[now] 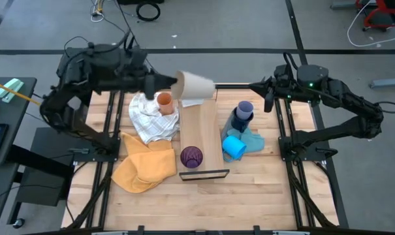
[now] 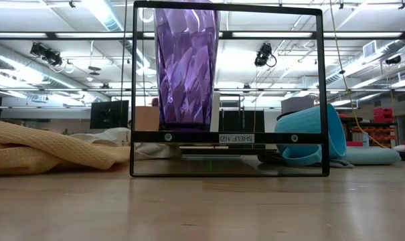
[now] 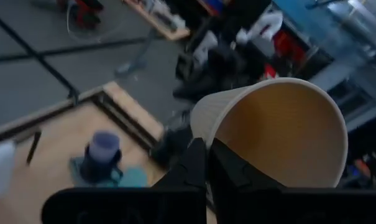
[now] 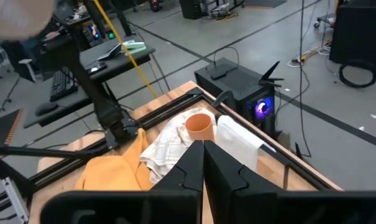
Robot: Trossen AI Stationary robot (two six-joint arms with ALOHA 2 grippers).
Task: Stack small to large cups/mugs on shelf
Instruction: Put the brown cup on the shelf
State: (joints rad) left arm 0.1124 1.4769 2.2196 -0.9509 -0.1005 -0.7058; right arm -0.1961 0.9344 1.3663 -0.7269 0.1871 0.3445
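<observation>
- Currently, left gripper [image 1: 173, 85] was clamped on the rim of the tan cup [image 1: 196, 85], one finger inside the mouth and one outside, as the left wrist view showed; cup lay tipped on its side, held in the air over the far end of the shelf [image 1: 200, 127].
- Risk: the pinch covered only a thin stretch of wall [image 3: 203, 134]. Judged that the cup could pivot or slip out on any quick wrist turn.
- Risk: purple tumbler [image 1: 191, 156] stood on the shelf's other end, well ahead of the held cup; a low sweep along the plank might knock it off.
- Orange cup [image 1: 164, 102] sat on the white cloth [image 1: 148, 117] just below the gripper; descending off-line could topple it.
- Right gripper [image 1: 252, 85] waited fully closed and empty, well clear, with the navy mug [image 1: 241, 116] and light blue mug [image 1: 234, 146] near its side of the shelf.
</observation>
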